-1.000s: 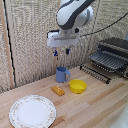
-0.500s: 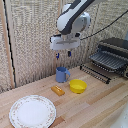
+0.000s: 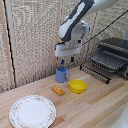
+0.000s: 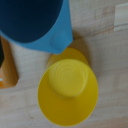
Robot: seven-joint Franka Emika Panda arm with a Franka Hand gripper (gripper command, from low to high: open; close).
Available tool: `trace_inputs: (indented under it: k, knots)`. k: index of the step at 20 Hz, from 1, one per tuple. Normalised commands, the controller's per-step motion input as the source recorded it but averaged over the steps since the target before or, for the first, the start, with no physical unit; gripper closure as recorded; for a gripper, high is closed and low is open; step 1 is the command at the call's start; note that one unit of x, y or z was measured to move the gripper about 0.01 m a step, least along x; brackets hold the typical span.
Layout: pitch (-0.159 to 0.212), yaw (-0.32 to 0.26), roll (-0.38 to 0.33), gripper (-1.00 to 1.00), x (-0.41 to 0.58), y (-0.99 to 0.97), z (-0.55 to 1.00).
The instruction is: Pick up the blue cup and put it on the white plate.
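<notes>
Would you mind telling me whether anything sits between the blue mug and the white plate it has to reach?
Only partly: a small orange block lies on the wooden table between the blue mug and the speckled white plate. The yellow bowl sits on the mug's other side.

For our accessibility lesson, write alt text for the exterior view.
A white-and-grey robot arm's gripper hovers just above a small blue mug on a wooden table. Beside it lie a shallow yellow bowl, a small orange block and a large white plate.
</notes>
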Motion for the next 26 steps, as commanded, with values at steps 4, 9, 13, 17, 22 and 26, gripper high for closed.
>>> trace_inputs:
  k: [4,9,13,17,22,26]
  knots:
    - [0.0,0.152,0.003,-1.0,0.284,-0.27,-0.21]
    - [0.019,0.043,-0.051,-1.0,0.013,0.02,-0.28]
    - [0.078,-0.034,-0.08,-1.0,-0.039,0.11,-0.23]
    - [0.028,-0.034,-0.052,1.0,0.004,0.06,-0.21]
    - [0.0,-0.008,-0.031,1.0,0.007,0.05,-0.21]
    - [-0.006,-0.003,-0.009,1.0,0.0,0.09,-0.16]
